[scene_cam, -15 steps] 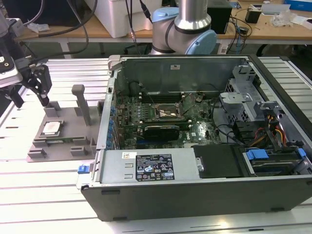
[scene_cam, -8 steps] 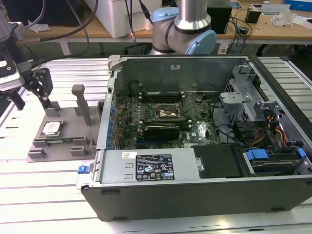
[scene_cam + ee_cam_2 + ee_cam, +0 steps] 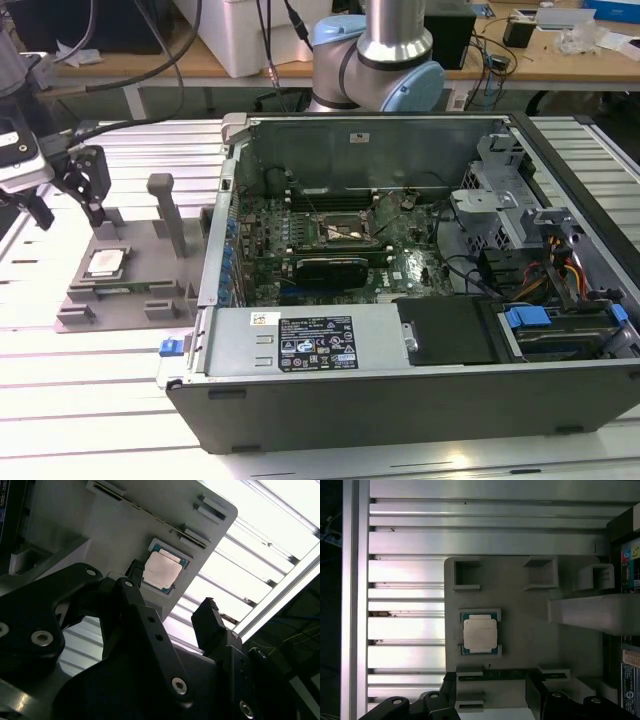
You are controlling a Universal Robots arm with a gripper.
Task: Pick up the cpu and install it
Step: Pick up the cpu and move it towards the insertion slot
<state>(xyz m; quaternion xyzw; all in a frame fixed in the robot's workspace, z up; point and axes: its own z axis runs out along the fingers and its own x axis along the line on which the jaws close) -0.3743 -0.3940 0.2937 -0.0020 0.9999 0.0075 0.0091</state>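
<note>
The gripper (image 3: 171, 586) hangs with its fingers spread apart and nothing between them, over the grey tray (image 3: 525, 630). The cpu (image 3: 480, 635) lies flat in its shallow seat on that tray, near the fingers but not touching them. Beyond stands the open computer case (image 3: 400, 410) with its socket (image 3: 345, 232). Off-centre fingers could, I judge, strike the seat's raised corners, or catch one edge and tilt the cpu.

The end effector (image 3: 70, 208) hangs at the exterior view's left, pointing down, its black fingers (image 3: 134, 571) spread apart and empty; the arm's base (image 3: 385, 55) stands upright farther back
</note>
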